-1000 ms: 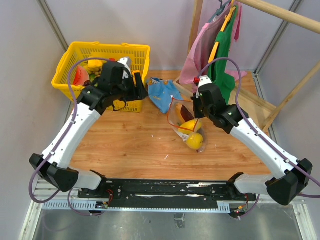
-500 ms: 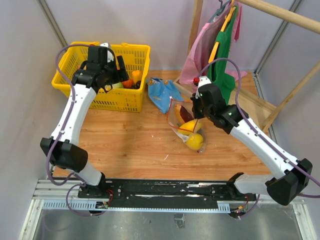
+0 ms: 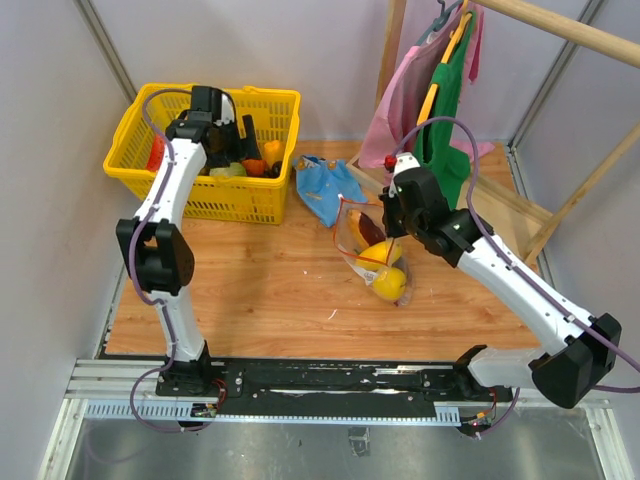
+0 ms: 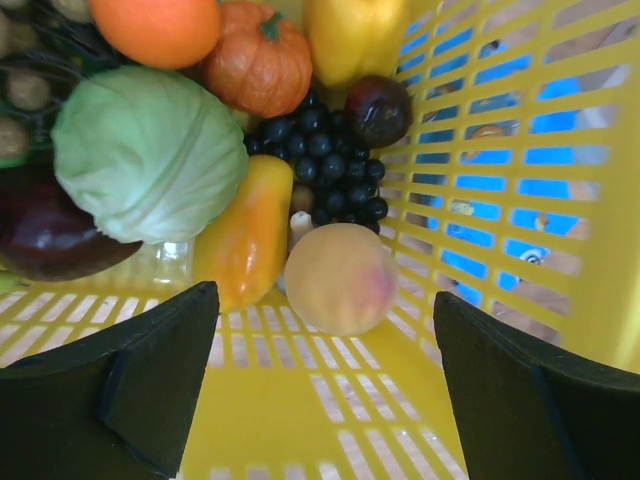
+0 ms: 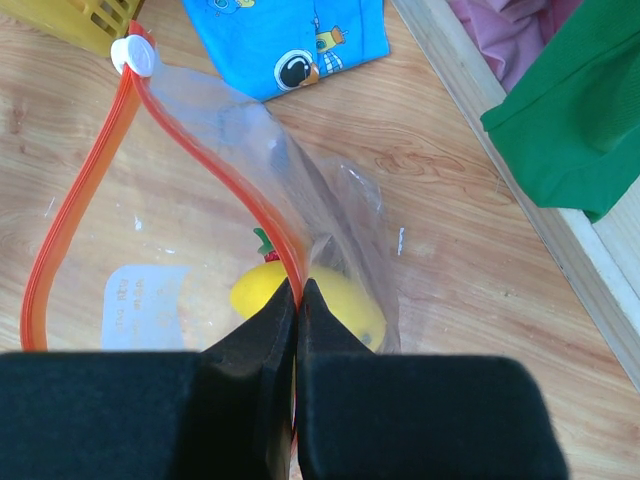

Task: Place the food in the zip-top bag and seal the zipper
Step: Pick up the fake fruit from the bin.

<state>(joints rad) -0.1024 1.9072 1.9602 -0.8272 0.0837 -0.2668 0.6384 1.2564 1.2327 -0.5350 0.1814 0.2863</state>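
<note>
1. Zip-top bag [image 3: 352, 215]: I see it lying on the wooden table [image 3: 260, 290], right of centre and just beside the blue pouch [image 3: 325, 188]. Its white label [image 5: 145, 305] faces up.
2. Zipper [image 5: 70, 220]: the two red-orange strands stand parted and meet at a white slider [image 5: 133, 55] at the far end, so the mouth gapes.
3. Right gripper [image 5: 298, 295]: the fingers are pressed together on the nearer strand of the zipper, pinching it.
4. Bag contents: the lemon [image 3: 390, 283] sits at the bag's near end with a second yellow fruit [image 3: 380, 252] just behind it. A dark red slice [image 3: 362, 222] lies nearer the mouth.
5. Left gripper [image 4: 325, 360]: the jaws stand wide apart with nothing between them, above the food in the yellow mesh basket [image 3: 250, 92].
6. Peach [image 4: 340, 278]: it rests on the basket floor directly ahead of the left gripper. It touches the mango [image 4: 245, 235] on one side, with black grapes [image 4: 325, 160] just behind.
7. Other basket items: a green cabbage [image 4: 140, 150], a small pumpkin [image 4: 258, 65] and a dark eggplant [image 4: 45, 235].
</note>
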